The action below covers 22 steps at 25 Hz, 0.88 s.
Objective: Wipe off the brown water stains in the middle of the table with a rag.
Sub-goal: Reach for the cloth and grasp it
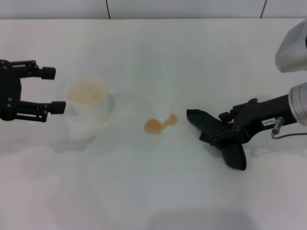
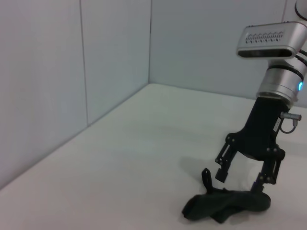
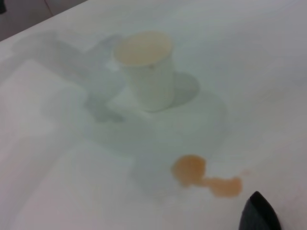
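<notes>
Rag [image 1: 225, 136], dark and crumpled, lying on the white table [image 1: 158, 191] at the lower right of the head frame, one lobe reaching toward frame centre, another trailing down toward the bottom edge. Right gripper [image 1: 221, 135] lowered onto it from the right edge, fingers spread and straddling the cloth, tips down at the fabric; not yet visibly pinched shut, judging by the left wrist frame, where the same claw [image 2: 241, 180] stands nearly upright over the rag [image 2: 225, 207] with a clear gap between its two fingers. Just left of the rag, near the middle of the head frame, brown water stains [image 1: 156, 124]: a roundish orange-brown blot with a smaller patch joined at its upper right, apart from the cloth. Same stains [image 3: 199, 172] in the lower middle of the right wrist frame, with a black tip of rag [image 3: 261, 215] at the bottom right corner. Farther left in the head frame, a white cup [image 1: 88, 103] holding tan liquid, upright, well apart from the stains. At the far left edge, left gripper [image 1: 53, 88], fingers wide apart, holding nothing, near the cup but not touching it. Along the top, a pale tiled wall [image 1: 144, 7].
</notes>
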Each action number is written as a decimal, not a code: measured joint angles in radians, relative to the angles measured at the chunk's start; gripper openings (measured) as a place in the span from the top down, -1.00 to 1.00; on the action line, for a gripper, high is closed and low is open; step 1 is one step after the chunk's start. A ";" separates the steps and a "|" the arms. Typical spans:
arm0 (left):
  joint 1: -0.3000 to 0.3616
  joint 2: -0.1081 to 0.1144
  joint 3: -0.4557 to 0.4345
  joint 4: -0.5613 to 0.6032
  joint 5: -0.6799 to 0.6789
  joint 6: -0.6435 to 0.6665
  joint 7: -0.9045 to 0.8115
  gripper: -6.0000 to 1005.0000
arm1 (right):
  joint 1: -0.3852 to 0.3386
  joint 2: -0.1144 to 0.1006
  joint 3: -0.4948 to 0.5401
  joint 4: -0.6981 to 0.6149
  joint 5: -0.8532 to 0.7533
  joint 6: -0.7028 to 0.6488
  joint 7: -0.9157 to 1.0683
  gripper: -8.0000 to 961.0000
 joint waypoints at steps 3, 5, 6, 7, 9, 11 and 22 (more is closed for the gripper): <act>0.006 -0.003 0.000 0.000 0.009 0.000 -0.001 -0.76 | -0.004 0.000 -0.025 0.003 0.000 0.024 0.000 -0.59; 0.012 -0.005 0.000 -0.001 0.011 -0.004 0.000 -0.76 | -0.006 0.000 -0.038 0.004 0.000 0.034 0.000 -0.59; 0.014 -0.006 0.000 -0.002 0.013 -0.005 0.001 -0.75 | -0.006 0.000 -0.043 0.005 0.000 0.040 0.000 -0.59; 0.016 -0.007 0.000 -0.002 0.016 -0.006 0.003 -0.75 | -0.006 0.000 -0.047 0.007 0.000 0.045 0.001 -0.59; 0.019 -0.009 0.000 -0.002 0.021 -0.006 0.005 -0.75 | -0.005 0.000 -0.054 0.013 0.000 0.055 0.002 -0.59; 0.020 -0.013 0.000 -0.004 0.028 -0.007 0.007 -0.76 | -0.005 0.000 -0.061 0.018 -0.001 0.064 0.003 -0.59; 0.021 -0.023 -0.001 -0.004 0.045 -0.003 0.009 -0.76 | -0.007 0.000 -0.086 0.038 -0.024 0.110 0.005 -0.58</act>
